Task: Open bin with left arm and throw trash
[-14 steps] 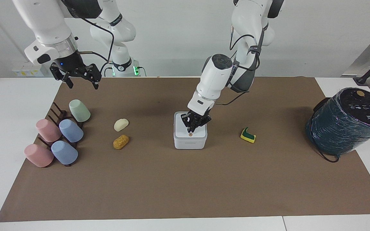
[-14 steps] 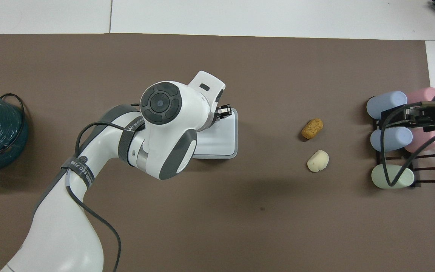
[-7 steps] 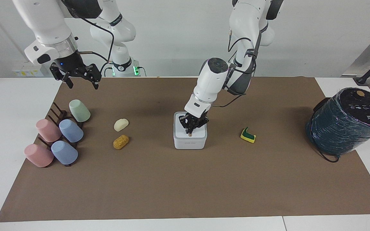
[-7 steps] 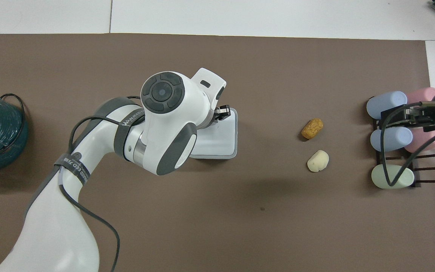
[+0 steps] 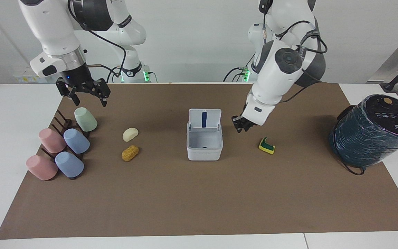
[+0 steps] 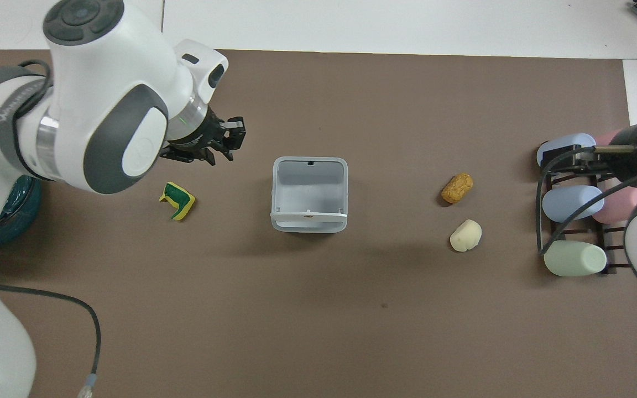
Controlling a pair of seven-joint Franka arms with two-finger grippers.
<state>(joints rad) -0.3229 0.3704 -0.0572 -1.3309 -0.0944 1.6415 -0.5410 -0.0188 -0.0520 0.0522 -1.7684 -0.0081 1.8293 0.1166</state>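
The white bin (image 5: 204, 152) stands in the middle of the brown mat with its lid (image 5: 204, 119) raised upright, blue stripe showing; the inside looks empty (image 6: 309, 166). My left gripper (image 5: 242, 126) is partly open and empty, over the mat between the bin and the yellow-and-green sponge piece (image 5: 267, 146); it also shows in the overhead view (image 6: 229, 142), with the sponge (image 6: 177, 200) beside it. The orange-brown lump (image 5: 130, 153) and the cream lump (image 5: 130, 134) lie beside the bin toward the right arm's end. My right gripper (image 5: 87, 97) is open, waiting above the cup rack.
A dark rack (image 5: 62, 121) holds several pastel cups (image 5: 76, 140) at the right arm's end. A large dark teal wrapped cylinder (image 5: 371, 131) stands at the left arm's end, with a black cable at its foot.
My left gripper left the bin's lid and swung toward the left arm's end, rising. The lid has sprung open and stands upright. The right arm shifted slightly.
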